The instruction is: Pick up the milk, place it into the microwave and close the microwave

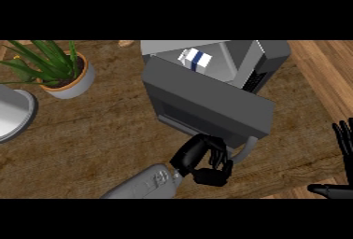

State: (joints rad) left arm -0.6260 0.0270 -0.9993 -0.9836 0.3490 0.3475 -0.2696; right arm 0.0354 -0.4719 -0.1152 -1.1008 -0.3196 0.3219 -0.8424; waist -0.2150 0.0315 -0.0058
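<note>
The milk carton point(195, 59), white with a blue band, stands inside the grey microwave point(265, 60) at the top centre. The microwave's dark door point(207, 102) stands partly swung out across the opening and hides the carton's lower part. A pale handle point(245, 148) runs along the door's near edge. My left hand point(196, 156) is at that near edge, just left of the handle, fingers relaxed and touching the door, holding nothing. At the right edge my right hand point(342, 140) rests open, fingers up.
A potted plant point(66, 70) in a pale pot stands at the back left. A round grey-white vessel point(14, 114) shows partly at the left edge. Brown wooden counter point(89, 140) lies between them and the microwave.
</note>
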